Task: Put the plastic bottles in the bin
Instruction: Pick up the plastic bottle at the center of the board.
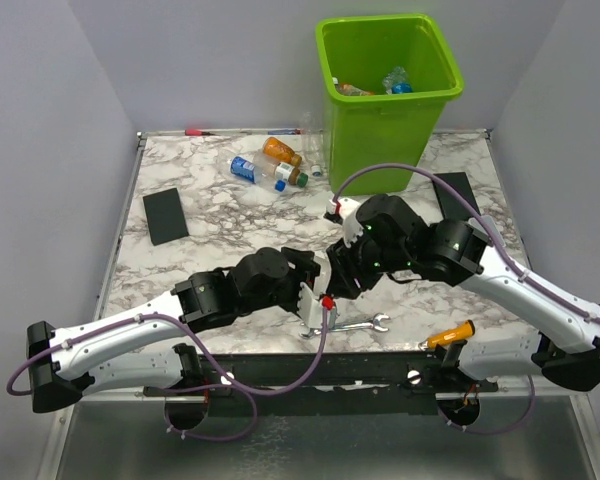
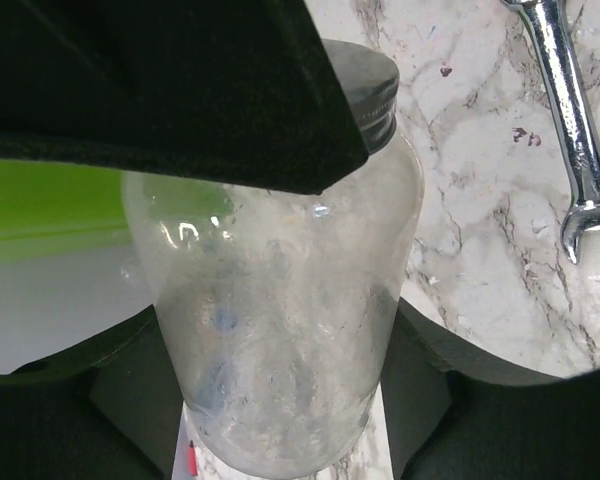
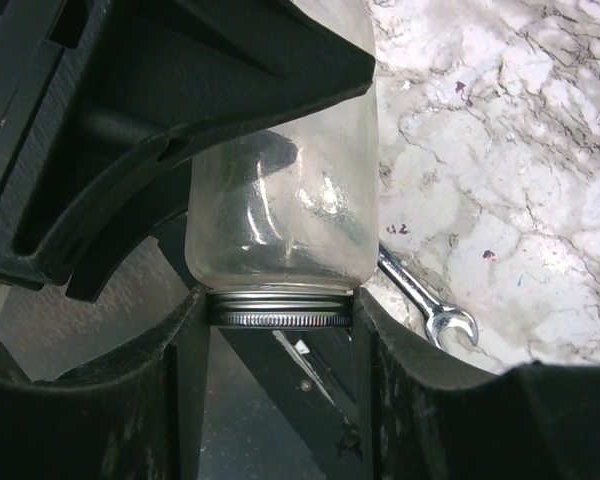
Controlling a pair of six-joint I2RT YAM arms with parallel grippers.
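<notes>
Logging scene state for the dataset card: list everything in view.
bin: one, lime green, far side of table, bottles inside
plastic bottles: at least three on table, orange and clear, left of bin
jar: one, clear with metal lid, held by both grippers
wrench: one, silver, near edge
screwdriver: one, orange handle, near edge right
pads: two, black, left and right sides
table: one, white marble
left gripper: shut on jar body
right gripper: shut on jar lid

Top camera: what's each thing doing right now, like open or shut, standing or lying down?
bin, upright, open, bottles inside
bottles on the table, lying down
clear jar, lid on, held by both grippers
left gripper, shut on clear jar's body
right gripper, shut on its lid
wrench, lying flat
</notes>
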